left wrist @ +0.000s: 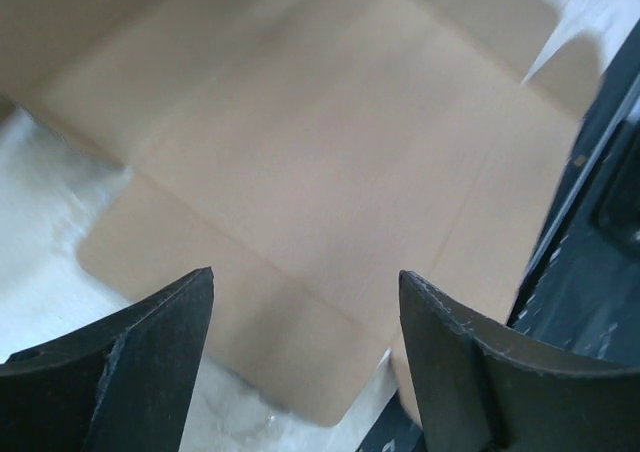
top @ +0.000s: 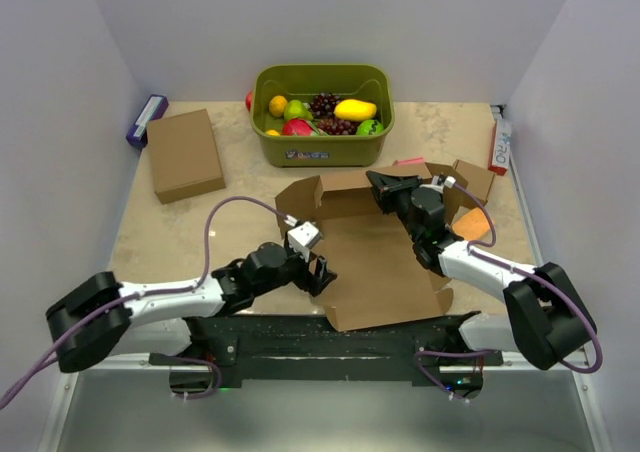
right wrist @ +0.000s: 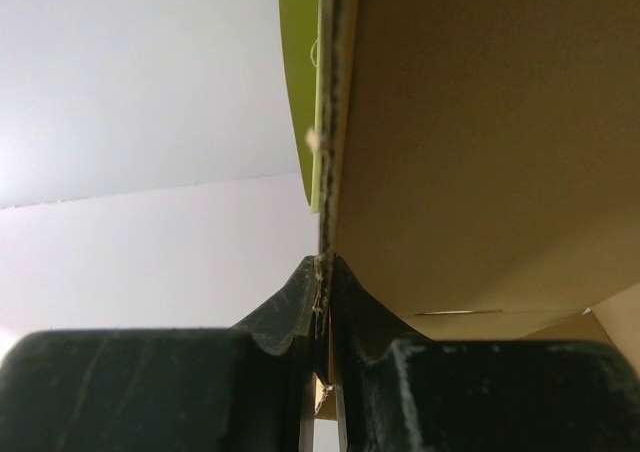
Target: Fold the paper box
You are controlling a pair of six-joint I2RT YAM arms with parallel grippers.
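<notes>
The paper box [top: 375,252] is a brown die-cut cardboard sheet lying mid-table, its far wall and side flaps partly raised. My right gripper [top: 385,187] is shut on the upper edge of the box's far wall; in the right wrist view the cardboard edge [right wrist: 335,122] runs up from between the closed fingertips [right wrist: 305,287]. My left gripper [top: 318,274] is open and empty, hovering low over the box's near-left corner. In the left wrist view the flat panel [left wrist: 300,152] and a rounded tab [left wrist: 310,372] lie between the spread fingers [left wrist: 150,342].
A green bin [top: 322,114] of toy fruit stands at the back, right behind the box. A smaller flat cardboard rectangle [top: 184,154] lies back left beside a purple object [top: 146,119]. A small cardboard cube [top: 472,180] and an orange thing [top: 473,226] sit right.
</notes>
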